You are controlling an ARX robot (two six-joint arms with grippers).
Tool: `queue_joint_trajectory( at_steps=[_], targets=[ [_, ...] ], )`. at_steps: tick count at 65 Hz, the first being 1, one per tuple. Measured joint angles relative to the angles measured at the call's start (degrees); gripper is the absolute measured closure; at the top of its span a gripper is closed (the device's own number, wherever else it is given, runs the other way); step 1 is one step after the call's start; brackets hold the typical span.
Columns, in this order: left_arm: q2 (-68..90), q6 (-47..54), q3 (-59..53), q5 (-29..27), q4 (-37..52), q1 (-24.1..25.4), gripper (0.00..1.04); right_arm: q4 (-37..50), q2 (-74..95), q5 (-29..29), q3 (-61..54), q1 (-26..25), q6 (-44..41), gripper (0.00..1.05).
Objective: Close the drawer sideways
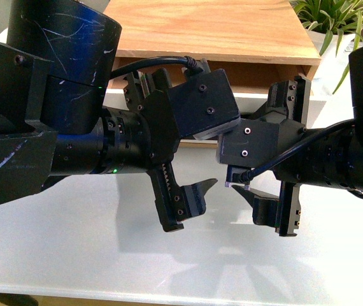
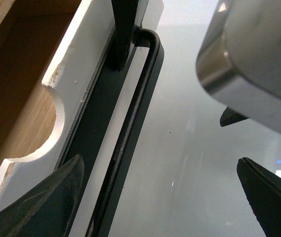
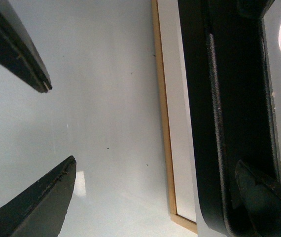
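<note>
The drawer (image 1: 253, 97) stands partly pulled out under a wooden top, mostly hidden behind my arms. In the left wrist view its white front (image 2: 74, 84) shows the half-round notch, and the black bar handle (image 2: 130, 123) runs along it. My left gripper (image 2: 155, 197) is open, with the handle between its fingers, close to the finger (image 2: 42, 207) on the panel side. My right gripper (image 3: 145, 197) is open, and one finger (image 3: 263, 197) rests at the handle (image 3: 229, 123). In the front view the left gripper (image 1: 188, 137) and the right gripper (image 1: 258, 146) sit side by side before the drawer.
The wooden cabinet top (image 1: 207, 25) is above the drawer. A white panel with a light-wood edge (image 3: 163, 123) lies below the handle. The white table (image 1: 105, 255) spreads in front. A green plant (image 1: 341, 19) stands at the back right.
</note>
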Motion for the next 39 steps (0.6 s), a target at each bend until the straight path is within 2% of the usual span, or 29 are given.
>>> queue_joint_trajectory(
  at_steps=[39],
  targets=[
    [4.04, 0.11, 6.16, -0.46, -1.68, 0.68, 0.09, 0.17, 3.21, -0.90, 3.54, -0.76, -0.57, 0.09]
  ],
)
